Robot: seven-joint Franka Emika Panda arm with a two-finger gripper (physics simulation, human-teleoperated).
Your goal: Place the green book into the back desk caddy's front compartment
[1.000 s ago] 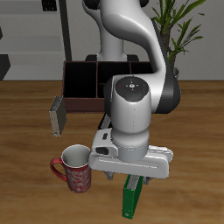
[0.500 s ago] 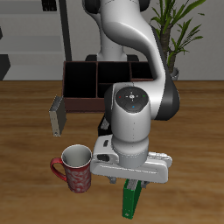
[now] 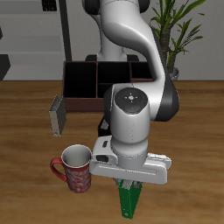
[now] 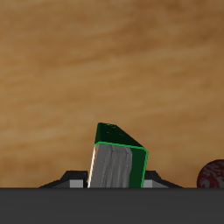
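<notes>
Green book (image 3: 129,201) upright, long axis near vertical, tilted slightly, clamped between end effector (image 3: 130,183) fingers.

book (image 3: 129,200): bright green, pale page edges | mug (image 3: 76,168): dark red, patterned | caddy (image 3: 80,81): reddish-brown, black inside | table (image 3: 26,131): brown wood grain

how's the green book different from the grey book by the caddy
Colour: the green book is bright green, the grey book dull grey.
Place: the green book stands near the table's front edge under the gripper; the grey book stands farther back, beside the back desk caddy.
Shared: both are thin and stand on the table.
</notes>
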